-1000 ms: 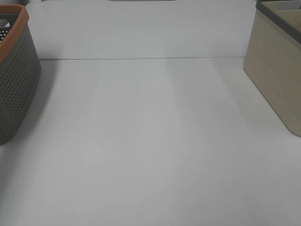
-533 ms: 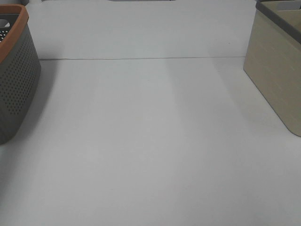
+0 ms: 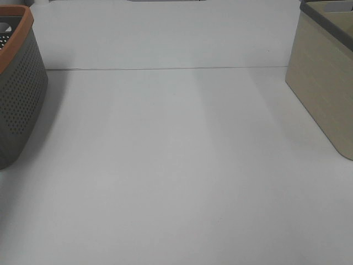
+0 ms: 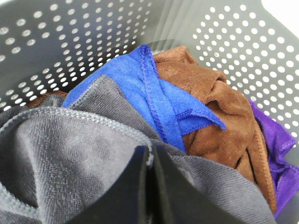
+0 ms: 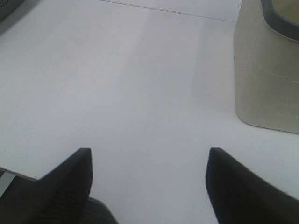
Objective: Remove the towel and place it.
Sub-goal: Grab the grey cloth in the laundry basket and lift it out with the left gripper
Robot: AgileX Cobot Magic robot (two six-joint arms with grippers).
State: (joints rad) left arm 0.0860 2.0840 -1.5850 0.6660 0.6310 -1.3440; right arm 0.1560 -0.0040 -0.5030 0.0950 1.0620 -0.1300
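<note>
Towel (image 4: 70, 154): dark charcoal plush cloth with a stitched hem. It lies inside the grey basket (image 3: 19, 94), on top of the other cloths, bunched in folds.
Left end effector (image 4: 150, 186): it is down inside the grey basket. The two black fingers are pressed together and pinch a fold of the towel at its hem.
Right end effector (image 5: 148, 154): it is outside the grey basket, above the bare desk (image 3: 176, 165). The fingers are spread wide, and only the desk shows between them.
Blue cloth (image 4: 154, 98): in the grey basket, it lies just beside the towel and partly over the brown cloth (image 4: 219, 116).
Purple cloth (image 4: 275, 144): in the grey basket, against the perforated wall, touching the brown cloth.
Beige bin (image 3: 325, 88): on the desk, well apart from the grey basket, at the opposite side.
</note>
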